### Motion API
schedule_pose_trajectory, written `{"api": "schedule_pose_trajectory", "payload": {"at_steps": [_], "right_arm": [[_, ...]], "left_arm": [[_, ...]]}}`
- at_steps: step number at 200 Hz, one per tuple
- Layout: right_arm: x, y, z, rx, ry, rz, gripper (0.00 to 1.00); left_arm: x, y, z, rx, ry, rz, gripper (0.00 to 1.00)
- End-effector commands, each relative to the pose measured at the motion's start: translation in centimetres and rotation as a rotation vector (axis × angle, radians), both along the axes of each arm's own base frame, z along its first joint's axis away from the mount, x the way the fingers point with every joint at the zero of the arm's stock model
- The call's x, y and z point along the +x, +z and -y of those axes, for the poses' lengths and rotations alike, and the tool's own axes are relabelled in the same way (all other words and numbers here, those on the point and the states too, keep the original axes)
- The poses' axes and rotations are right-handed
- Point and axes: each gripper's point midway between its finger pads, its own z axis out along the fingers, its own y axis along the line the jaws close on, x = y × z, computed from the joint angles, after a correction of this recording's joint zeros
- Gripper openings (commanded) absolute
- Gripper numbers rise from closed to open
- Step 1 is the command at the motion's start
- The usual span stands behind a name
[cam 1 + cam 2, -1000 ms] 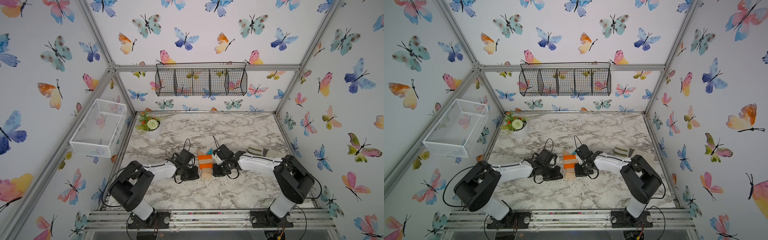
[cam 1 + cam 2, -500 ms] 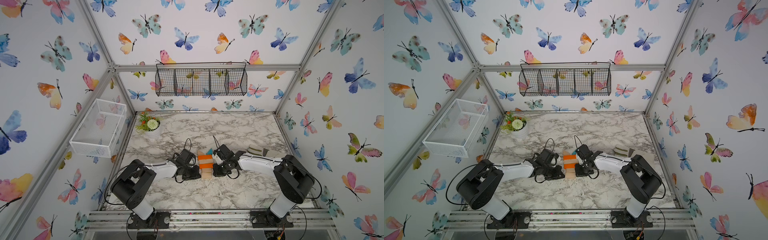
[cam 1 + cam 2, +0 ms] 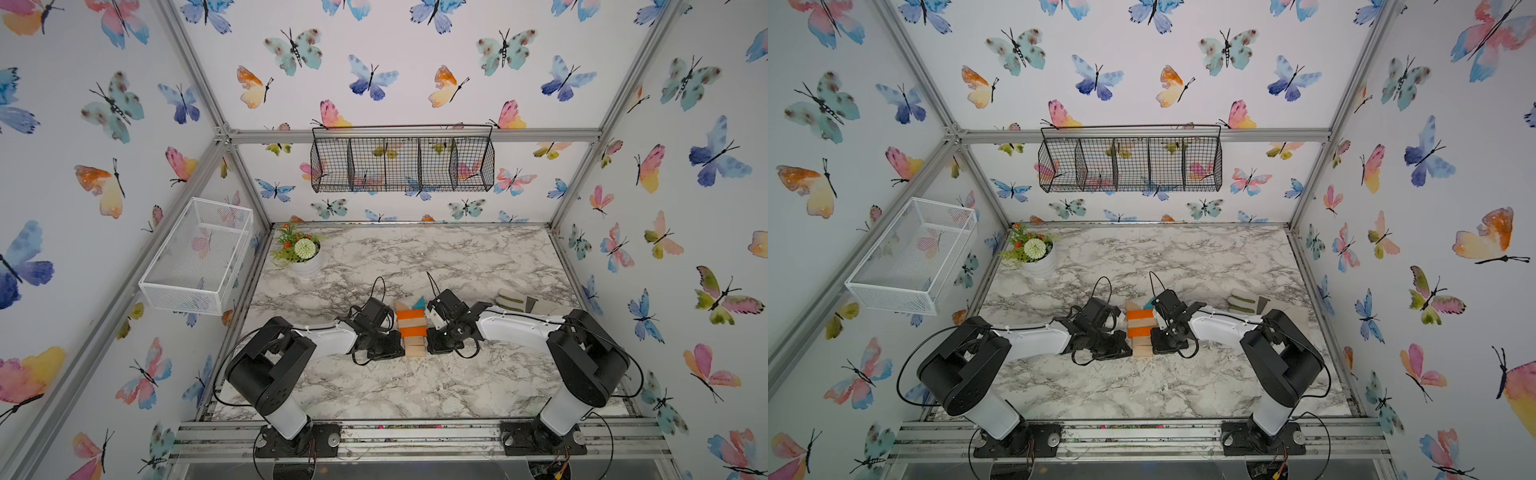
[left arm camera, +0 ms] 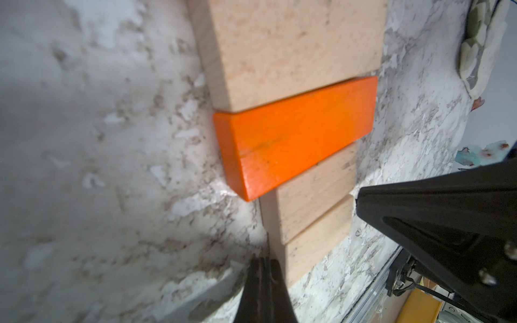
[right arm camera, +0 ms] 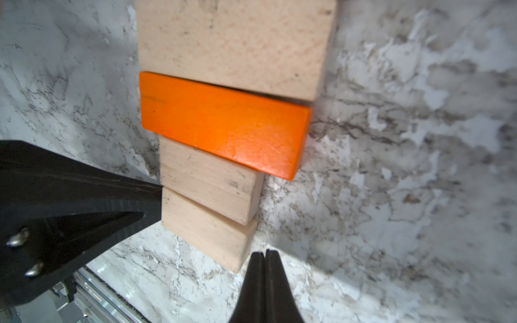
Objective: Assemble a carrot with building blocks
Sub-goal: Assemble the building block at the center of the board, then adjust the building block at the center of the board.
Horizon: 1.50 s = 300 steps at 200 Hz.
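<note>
The carrot [image 3: 411, 328] lies mid-table in both top views as a row: a tan triangle [image 3: 401, 306] and a teal triangle [image 3: 419, 302] at the far end, then an orange bar [image 3: 410, 314], a tan bar [image 3: 411, 323], a second orange bar [image 4: 296, 134] and two small tan blocks [image 4: 316, 195]. My left gripper [image 3: 399, 345] and right gripper [image 3: 430, 345] flank those small blocks [image 5: 207, 181]. Both are shut and hold nothing. In the wrist views the left gripper [image 4: 264, 260] and right gripper [image 5: 264, 253] each rest their tips against the sides of the small blocks.
A grey-and-cream glove [image 3: 523, 303] lies at the right, behind the right arm. A potted flower [image 3: 305, 257] stands at the back left. A white mesh basket [image 3: 199, 257] hangs on the left wall and a black wire basket [image 3: 403, 162] on the back wall.
The left gripper has edged a little to the right, closer to the row of blocks. The right arm and the blocks look the same.
</note>
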Motion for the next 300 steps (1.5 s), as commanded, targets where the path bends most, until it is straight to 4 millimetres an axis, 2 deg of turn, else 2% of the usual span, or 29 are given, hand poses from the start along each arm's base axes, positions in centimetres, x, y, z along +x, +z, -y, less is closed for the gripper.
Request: {"api": "schedule_pose_trajectory", "payload": {"at_steps": [1, 10, 19, 32, 39, 48, 58, 77, 86, 105, 118, 130, 145, 153, 167, 192, 216, 236, 256, 300], "right_arm": [[-0.4, -0.4, 1.2, -0.033, -0.013, -0.014, 0.02], [-0.6, -0.5, 1.3, -0.035, -0.013, -0.018, 0.02], [-0.7, -0.6, 1.4, -0.037, -0.014, -0.021, 0.02], [-0.5, -0.4, 1.7, -0.042, -0.023, -0.010, 0.02], [-0.2, 0.0, 1.9, -0.044, -0.032, 0.004, 0.02], [0.3, 0.8, 2.2, -0.040, -0.049, 0.027, 0.02], [1.1, 2.1, 2.5, -0.016, -0.065, 0.052, 0.10], [3.0, 4.7, 3.4, 0.011, -0.096, 0.114, 0.16], [3.9, 5.7, 4.0, 0.007, -0.102, 0.134, 0.17], [5.2, 6.6, 5.2, -0.008, -0.105, 0.142, 0.17], [5.3, 6.2, 5.5, -0.006, -0.096, 0.125, 0.16], [4.7, 5.1, 5.4, 0.000, -0.080, 0.081, 0.13], [3.2, 3.5, 5.0, 0.037, -0.078, 0.006, 0.07], [2.3, 3.0, 4.8, 0.064, -0.087, -0.019, 0.05], [1.4, 3.1, 5.0, 0.100, -0.117, -0.013, 0.04], [0.5, 3.5, 5.8, 0.116, -0.142, 0.011, 0.03], [-0.9, 2.2, 5.5, 0.119, -0.129, -0.047, 0.01], [-1.7, 1.8, 4.0, 0.117, -0.102, -0.049, 0.01], [-1.9, 1.4, 2.9, 0.120, -0.096, -0.050, 0.01], [-1.9, 0.3, 2.0, 0.112, -0.083, -0.059, 0.01]], "left_arm": [[-0.8, -0.9, -1.1, 0.063, 0.009, -0.026, 0.00], [-0.9, -0.9, -1.4, 0.073, 0.013, -0.027, 0.00], [-1.0, -1.1, -1.7, 0.088, 0.015, -0.032, 0.09], [-1.2, -1.3, -2.5, 0.125, 0.017, -0.035, 0.17], [-1.3, -1.3, -3.0, 0.151, 0.019, -0.030, 0.26], [-1.3, -1.3, -3.7, 0.177, 0.023, -0.024, 0.40], [-1.3, -1.1, -4.5, 0.187, 0.032, -0.022, 0.51], [-1.2, 0.2, -5.9, 0.176, 0.065, -0.013, 0.69], [-1.1, 1.0, -6.5, 0.176, 0.080, 0.002, 0.72], [-0.3, 2.8, -7.6, 0.174, 0.116, 0.043, 0.73], [0.3, 3.6, -8.0, 0.167, 0.134, 0.057, 0.71], [0.7, 3.9, -8.0, 0.156, 0.143, 0.056, 0.67], [1.0, 3.6, -7.9, 0.140, 0.150, 0.036, 0.58], [1.0, 3.5, -7.8, 0.128, 0.156, 0.025, 0.49], [1.2, 3.4, -7.7, 0.103, 0.173, 0.014, 0.37], [1.1, 3.3, -7.5, 0.078, 0.190, 0.009, 0.25], [0.9, 2.9, -7.3, 0.059, 0.196, -0.005, 0.19], [0.9, 2.8, -7.2, 0.059, 0.191, -0.009, 0.17], [0.9, 3.0, -7.3, 0.061, 0.194, -0.006, 0.15], [0.6, 3.1, -7.7, 0.067, 0.206, -0.002, 0.16]]}}
